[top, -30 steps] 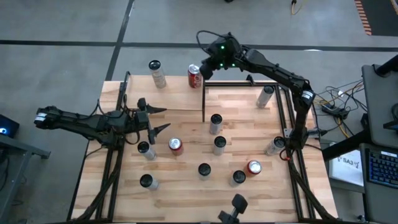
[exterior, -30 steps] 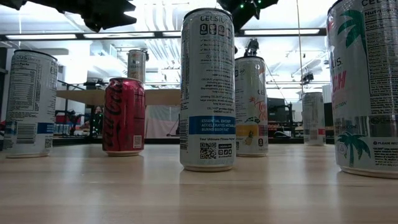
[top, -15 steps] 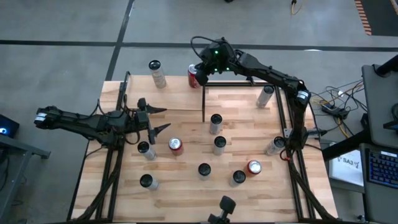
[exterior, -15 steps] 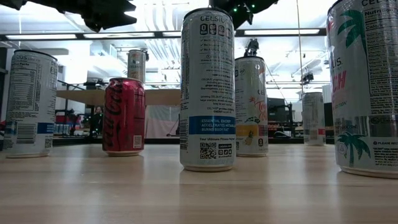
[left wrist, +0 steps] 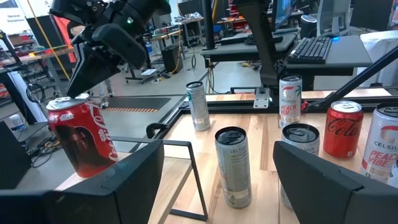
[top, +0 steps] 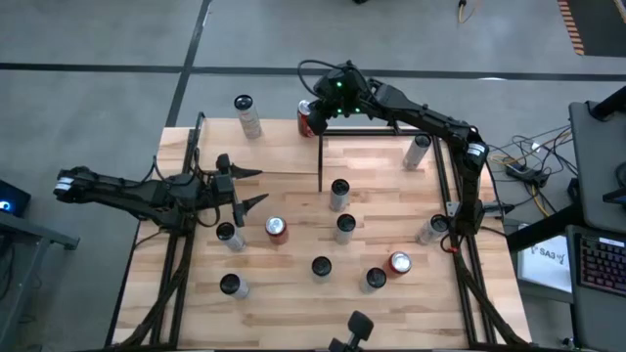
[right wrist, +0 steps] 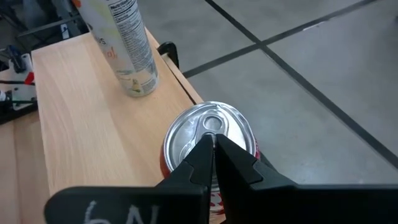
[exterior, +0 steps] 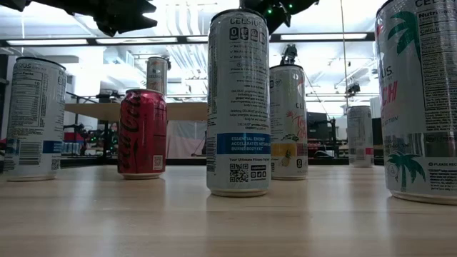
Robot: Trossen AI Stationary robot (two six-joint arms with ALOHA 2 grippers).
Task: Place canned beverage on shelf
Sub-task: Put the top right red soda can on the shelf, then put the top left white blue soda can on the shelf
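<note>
Over on the left, left gripper (top: pixel 245 189) hanging above the table (top: pixel 293 303) with its fingers spread apart, gripping nothing, near a red can (top: pixel 276 228) and a silver can (top: pixel 228 235). Further along, shelf (top: pixel 225 147) sitting at the back left part of the table, carrying a tall pale can (top: pixel 245 116) and a red soda can (top: pixel 306 118) at its right end (right by the back edge). Next, right gripper (right wrist: pixel 213 146) hovering just over the red soda can's top, fingers pinched tight together, not grasping the can; touching the lid or not, cannot tell. Then more cans standing around the middle and right of the table, some of them close together. Down low, big white can (exterior: pixel 238 103) standing closest, a red one (exterior: pixel 142 132) sitting behind it.
</note>
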